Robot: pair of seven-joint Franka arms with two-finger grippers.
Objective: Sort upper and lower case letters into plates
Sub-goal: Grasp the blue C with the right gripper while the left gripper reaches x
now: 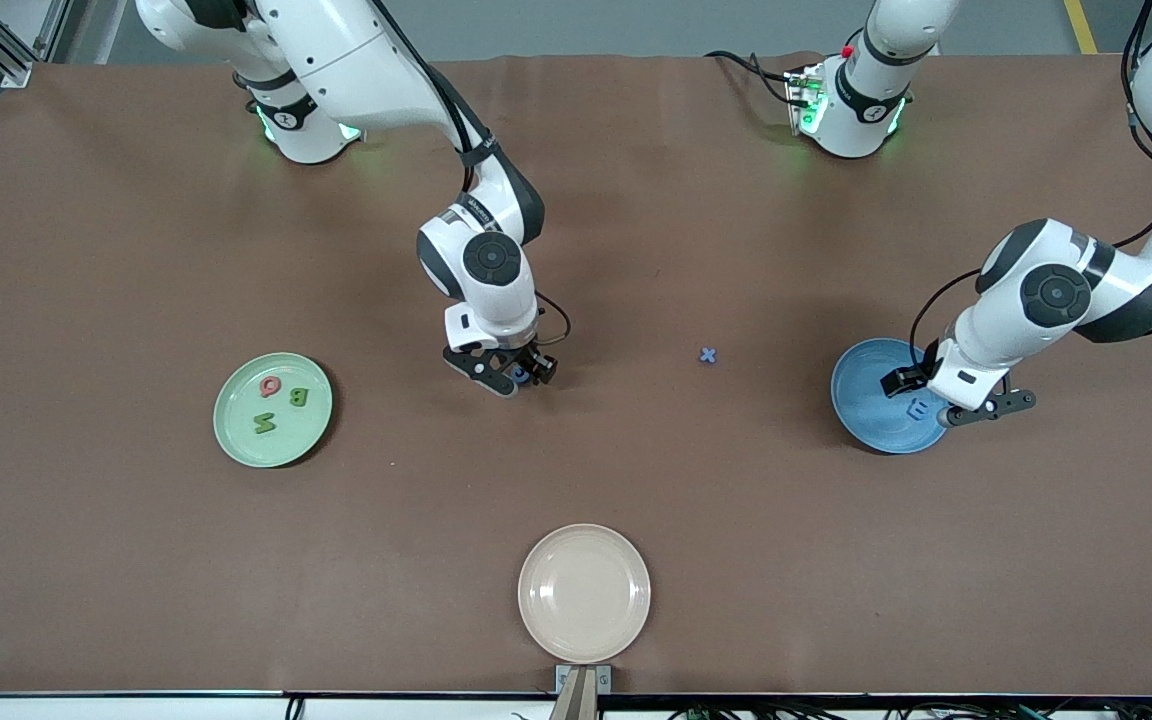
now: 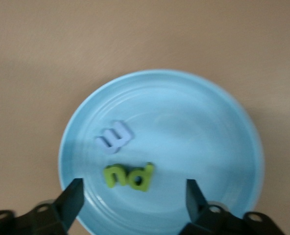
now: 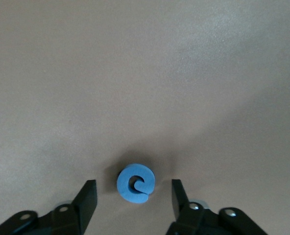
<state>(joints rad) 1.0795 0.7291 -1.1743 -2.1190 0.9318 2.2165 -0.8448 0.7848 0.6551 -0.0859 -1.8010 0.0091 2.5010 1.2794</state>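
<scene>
Blue e (image 3: 135,183), flat and curled, on tabletop (image 1: 636,200) between parted fingers of right end effector (image 3: 132,196), untouched. Left end effector (image 2: 134,193) spread wide over sky-blue plate (image 2: 208,122) holding pale E (image 2: 114,137), green u (image 2: 115,176), p (image 2: 141,177).

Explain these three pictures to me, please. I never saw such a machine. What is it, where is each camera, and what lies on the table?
These are two white robot arms at a brown table. One picture looks down from high across the table; the other two come from a camera on each arm's wrist.

The left gripper hangs over the sky blue plate, fingers open and empty. In that plate lie a pale blue E and two green letters.

The right gripper is low at the table's middle, its fingers on either side of the blue e without touching it.

The mint green plate holds a red Q, a green B and a green N. A blue x lies alone. The beige plate is empty.
</scene>
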